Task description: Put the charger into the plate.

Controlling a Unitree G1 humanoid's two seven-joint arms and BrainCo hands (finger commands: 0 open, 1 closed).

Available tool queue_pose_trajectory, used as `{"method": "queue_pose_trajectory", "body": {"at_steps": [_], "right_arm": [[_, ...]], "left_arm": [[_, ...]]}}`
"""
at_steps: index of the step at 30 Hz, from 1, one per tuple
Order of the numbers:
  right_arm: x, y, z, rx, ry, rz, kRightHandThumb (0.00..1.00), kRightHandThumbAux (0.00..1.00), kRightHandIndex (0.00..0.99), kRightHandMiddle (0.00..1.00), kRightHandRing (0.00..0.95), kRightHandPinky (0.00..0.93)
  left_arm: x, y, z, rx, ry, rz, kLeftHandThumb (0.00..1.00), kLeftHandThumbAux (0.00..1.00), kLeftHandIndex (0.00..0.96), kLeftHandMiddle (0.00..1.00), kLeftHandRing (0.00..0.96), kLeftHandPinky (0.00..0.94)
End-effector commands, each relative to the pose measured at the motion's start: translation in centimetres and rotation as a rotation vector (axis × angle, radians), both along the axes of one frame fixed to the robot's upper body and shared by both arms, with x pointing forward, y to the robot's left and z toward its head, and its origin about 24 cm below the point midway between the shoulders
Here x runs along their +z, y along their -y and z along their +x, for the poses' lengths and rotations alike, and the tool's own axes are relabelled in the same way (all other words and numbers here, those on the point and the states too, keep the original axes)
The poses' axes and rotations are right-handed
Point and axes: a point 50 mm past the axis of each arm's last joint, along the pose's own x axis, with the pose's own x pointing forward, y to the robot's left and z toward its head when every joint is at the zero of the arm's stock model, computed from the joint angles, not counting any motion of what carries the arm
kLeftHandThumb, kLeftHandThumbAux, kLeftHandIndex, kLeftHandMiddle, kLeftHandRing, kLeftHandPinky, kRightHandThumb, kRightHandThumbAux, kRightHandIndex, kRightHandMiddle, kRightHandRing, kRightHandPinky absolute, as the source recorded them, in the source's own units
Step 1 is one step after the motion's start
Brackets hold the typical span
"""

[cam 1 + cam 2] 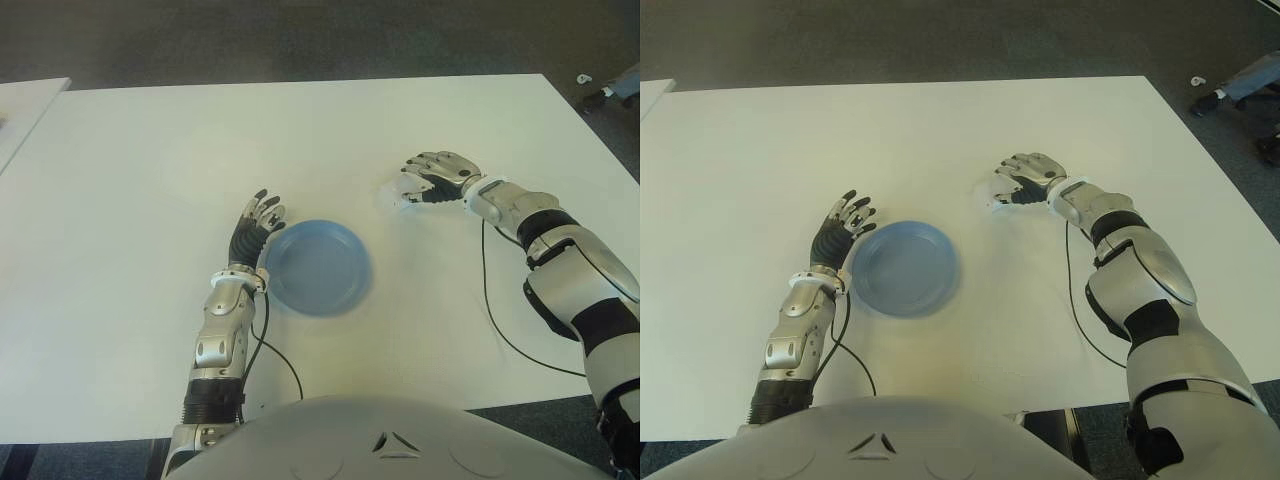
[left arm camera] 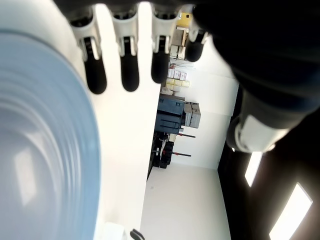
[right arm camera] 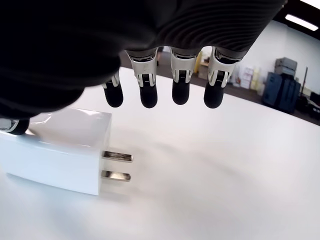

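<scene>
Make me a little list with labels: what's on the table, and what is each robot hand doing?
charger: white, lying on the table, prongs sideways
plate: blue, nothing in it
right hand: over the charger, fingers open, not gripping
left hand: open, beside the plate's left rim
task: charger not yet in plate

The right robot hand is stretched out to the far right, palm down, its arm bent at the elbow and its fingers open (holding nothing). The left robot hand lies nearer, left of centre, forearm pointing away, fingers extended and slightly spread.
</scene>
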Motion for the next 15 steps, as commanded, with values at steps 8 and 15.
{"method": "queue_pose_trajectory", "body": {"at_steps": [8, 15], "right_arm": [[-2.05, -0.46, -1.24, 0.063, -0.053, -0.03, 0.413, 0.15, 0.0, 0.0, 0.0, 0.0], [-2.35, -0.47, -1.56, 0.101, -0.04, -0.049, 0.4, 0.148, 0.0, 0.0, 0.0, 0.0]], "left_arm": [[-0.14, 0.15, -0.29, -0.014, -0.018, -0.004, 0.089, 0.586, 0.091, 0.179, 0.22, 0.269], [-0.12, 0.15, -0.29, -0.019, -0.017, -0.008, 0.083, 0.589, 0.091, 0.179, 0.218, 0.263]]}}
